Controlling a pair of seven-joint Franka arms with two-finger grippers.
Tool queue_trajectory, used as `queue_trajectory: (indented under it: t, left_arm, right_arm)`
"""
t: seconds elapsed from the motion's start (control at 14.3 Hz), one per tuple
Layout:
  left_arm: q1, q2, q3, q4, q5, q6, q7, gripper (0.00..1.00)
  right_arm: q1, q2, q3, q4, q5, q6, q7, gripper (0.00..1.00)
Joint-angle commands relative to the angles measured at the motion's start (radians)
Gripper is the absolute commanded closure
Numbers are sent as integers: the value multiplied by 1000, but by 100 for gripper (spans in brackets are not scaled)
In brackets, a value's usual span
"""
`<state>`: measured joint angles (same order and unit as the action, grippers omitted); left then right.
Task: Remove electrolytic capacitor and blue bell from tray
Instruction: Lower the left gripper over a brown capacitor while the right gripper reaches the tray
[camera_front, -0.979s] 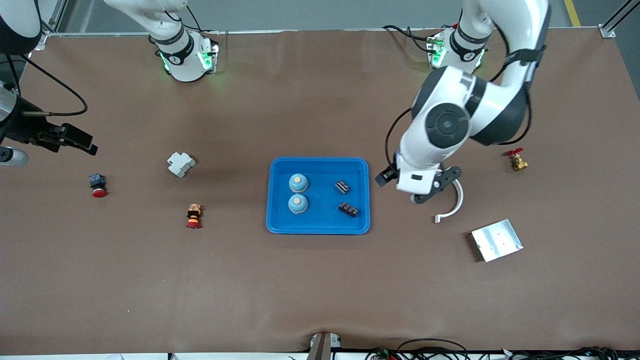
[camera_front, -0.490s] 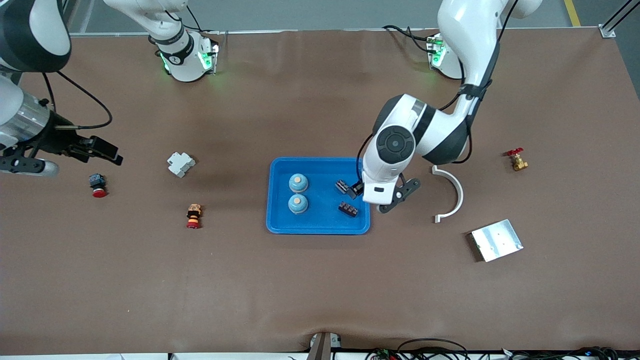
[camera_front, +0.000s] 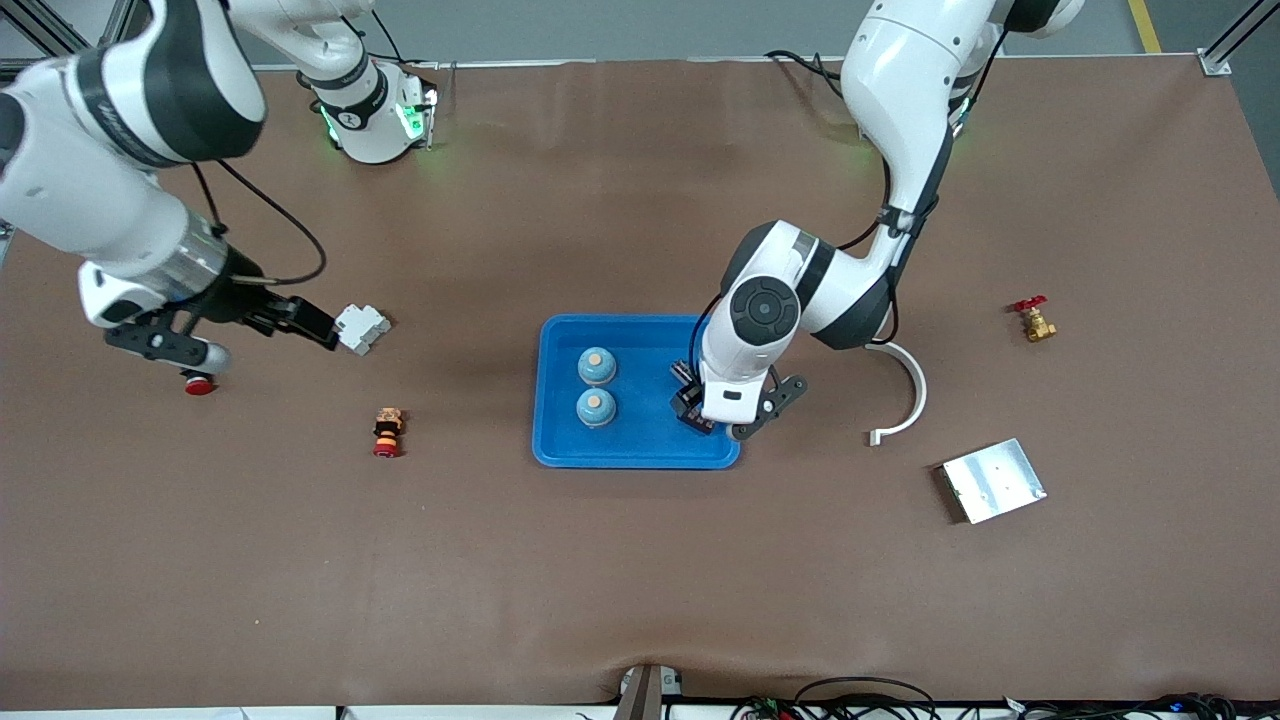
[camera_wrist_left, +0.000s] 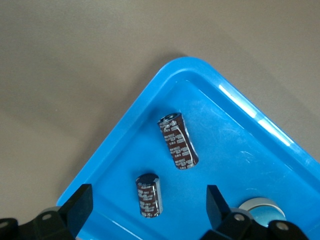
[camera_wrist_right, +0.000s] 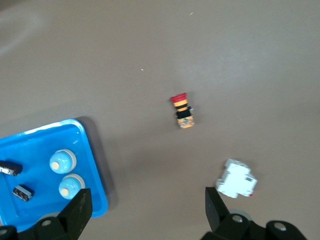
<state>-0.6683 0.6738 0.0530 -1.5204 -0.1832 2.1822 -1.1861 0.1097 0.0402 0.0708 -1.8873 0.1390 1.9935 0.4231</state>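
Note:
A blue tray (camera_front: 640, 455) lies mid-table. It holds two blue bells (camera_front: 597, 366) (camera_front: 596, 407) and two dark capacitors (camera_front: 682, 372) (camera_wrist_left: 178, 141). My left gripper (camera_front: 712, 416) hangs open over the tray's end toward the left arm. One capacitor (camera_wrist_left: 149, 195) lies on the tray floor between its fingers (camera_wrist_left: 215, 205), untouched. A bell (camera_wrist_left: 261, 209) shows at that view's edge. My right gripper (camera_front: 235, 325) is open and empty in the air beside a white breaker (camera_front: 362, 328). The right wrist view shows the tray (camera_wrist_right: 92, 165), both bells (camera_wrist_right: 63, 161) and the gripper (camera_wrist_right: 148, 207) open.
A red-and-orange button (camera_front: 388, 432) lies between the breaker and the tray. A red button (camera_front: 198, 383) peeks out under the right arm. Toward the left arm's end lie a white curved piece (camera_front: 905, 385), a metal plate (camera_front: 993, 480) and a brass valve (camera_front: 1035, 322).
The left arm swung from the bare table beside the tray to over the capacitors. The right arm came in from the table's end toward the white breaker. Both grippers stayed open.

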Motion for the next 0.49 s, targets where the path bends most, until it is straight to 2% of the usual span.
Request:
queue_trajectory:
  t: [0.0, 0.21, 0.42]
  left_arm:
    - [-19, 39, 8, 17, -27, 34, -15, 0]
    - [-68, 63, 10, 16, -25, 38, -20, 0]
    - [-71, 63, 10, 16, -25, 38, -53, 0]
  right_arm:
    - [62, 53, -6, 5, 8, 63, 104, 0]
    - [100, 96, -8, 7, 8, 112, 144, 0]
    - [136, 133, -8, 8, 8, 154, 229, 0]
